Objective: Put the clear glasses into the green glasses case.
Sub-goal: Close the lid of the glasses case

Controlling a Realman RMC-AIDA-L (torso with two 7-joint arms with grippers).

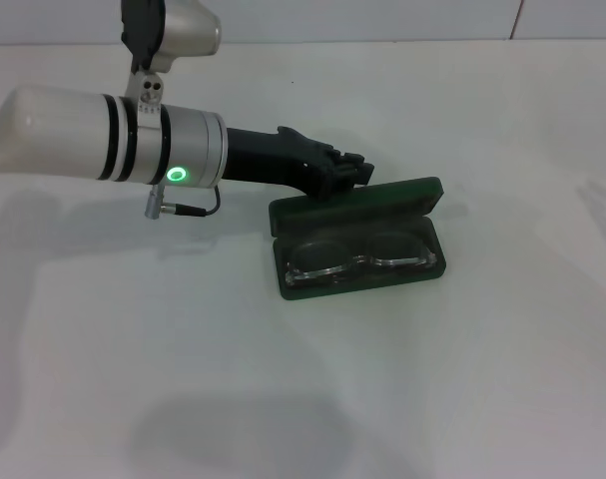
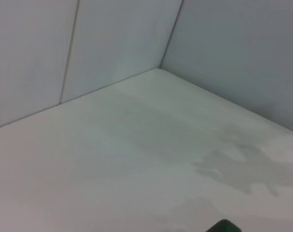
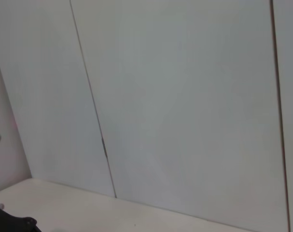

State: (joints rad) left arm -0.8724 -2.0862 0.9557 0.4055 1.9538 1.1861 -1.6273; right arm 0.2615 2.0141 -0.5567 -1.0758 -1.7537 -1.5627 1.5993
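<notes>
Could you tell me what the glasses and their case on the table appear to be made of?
The clear glasses look like colourless transparent plastic: the case lining shows through, with glossy glints. The green glasses case seems a rigid dark green shell with a matte finish; whether plastic or covered board is unclear. The left gripper is at its lid.

White table (image 1: 283,399), pale panelled wall (image 3: 185,96)

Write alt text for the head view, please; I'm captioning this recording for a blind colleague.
The clear glasses lie inside the open green glasses case on a white table. The left gripper reaches in from the left and sits at the back edge of the raised lid.
</notes>
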